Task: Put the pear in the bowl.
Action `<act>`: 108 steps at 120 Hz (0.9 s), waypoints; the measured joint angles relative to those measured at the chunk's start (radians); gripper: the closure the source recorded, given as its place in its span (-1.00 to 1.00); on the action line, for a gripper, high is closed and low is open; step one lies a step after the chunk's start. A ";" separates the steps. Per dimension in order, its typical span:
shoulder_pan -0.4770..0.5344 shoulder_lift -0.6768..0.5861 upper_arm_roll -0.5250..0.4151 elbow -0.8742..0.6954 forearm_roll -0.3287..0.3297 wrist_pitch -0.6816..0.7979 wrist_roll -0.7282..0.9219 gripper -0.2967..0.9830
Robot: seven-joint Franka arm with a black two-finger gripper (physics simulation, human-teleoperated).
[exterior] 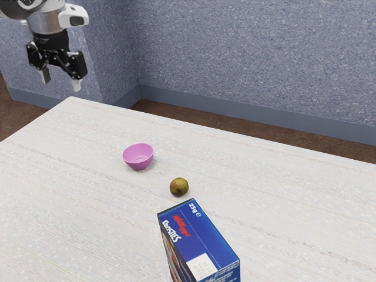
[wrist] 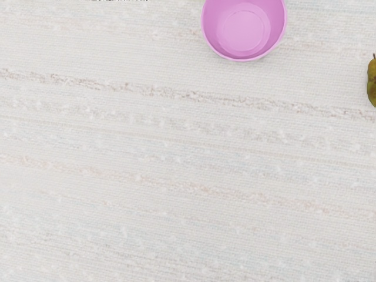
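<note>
Nearest the camera is the Kellogg's Frosties box (exterior: 202, 235), past the pear as seen from the bowl; it has no part in my job, and I read it as something to steer around. The tabletop (exterior: 70, 194) carries it all, the bowl included. My fingers (exterior: 76, 85) hang raised, well apart from the bowl, off toward the exterior view's left. They stand open, with nothing between them, which suits a grasp that has yet to happen.

The pink bowl (wrist: 244, 30) is my landmark: upright, mouth facing up, so a fruit let go low over its middle should settle inside. The pear (exterior: 179, 187) rests on the tabletop near the bowl, outside it, between it and the box. It seems to lie on its side, so I'd straddle its rounded body rather than its stem. It may roll if I touch one flank first, and the box could crowd my descent.
</note>
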 joint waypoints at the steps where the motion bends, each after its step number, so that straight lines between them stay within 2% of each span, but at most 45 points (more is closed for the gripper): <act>1: 0.000 0.000 -0.002 -0.001 0.000 0.001 0.000 -0.54; 16: -0.004 0.002 -0.035 0.000 0.000 0.008 0.002 -0.54; 26: -0.005 0.070 -0.047 0.011 -0.007 0.014 0.003 -0.54; 42: -0.021 0.251 -0.059 0.043 -0.110 0.061 -0.003 -0.54; 56: -0.039 0.338 -0.112 0.030 -0.153 0.115 -0.033 -0.54; 81: -0.058 0.366 -0.126 -0.089 -0.259 0.257 -0.196 -0.54; 108: -0.061 0.487 -0.126 -0.061 -0.308 0.345 -0.382 -0.54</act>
